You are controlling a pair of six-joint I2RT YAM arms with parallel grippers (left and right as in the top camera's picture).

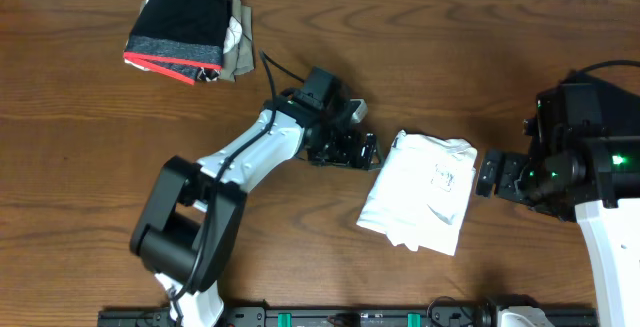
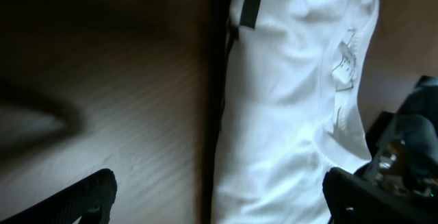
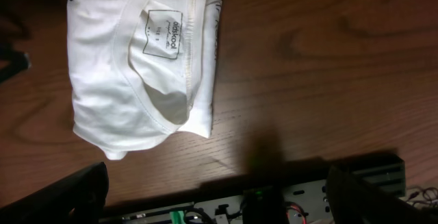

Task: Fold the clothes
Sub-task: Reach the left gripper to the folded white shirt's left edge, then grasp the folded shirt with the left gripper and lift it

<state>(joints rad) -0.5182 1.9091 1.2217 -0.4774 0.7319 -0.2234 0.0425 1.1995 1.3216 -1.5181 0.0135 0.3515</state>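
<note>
Shirt: folded white shirt [image 1: 420, 192], centre-right.
Label: printed square inside the collar, wording too small to read.
Axis: long side far-to-near, collar rightward.
Left gripper [image 1: 372, 153]: fingers spread, empty, at the shirt's left.
Right gripper [image 1: 483, 175]: fingers spread, empty, at the shirt's right.

The white shirt [image 1: 420, 192] lies folded compactly (neck label showing), well apart from the dark garment pile [image 1: 185, 22].

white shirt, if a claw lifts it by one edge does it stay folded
Probably not: the white shirt looks like thin, wrinkled cloth in loose layers, so it would likely sag and unfold. It seems light, so a push may bunch it on the wooden table rather than slide it whole. It lies flat, so rolling is unlikely.
</note>
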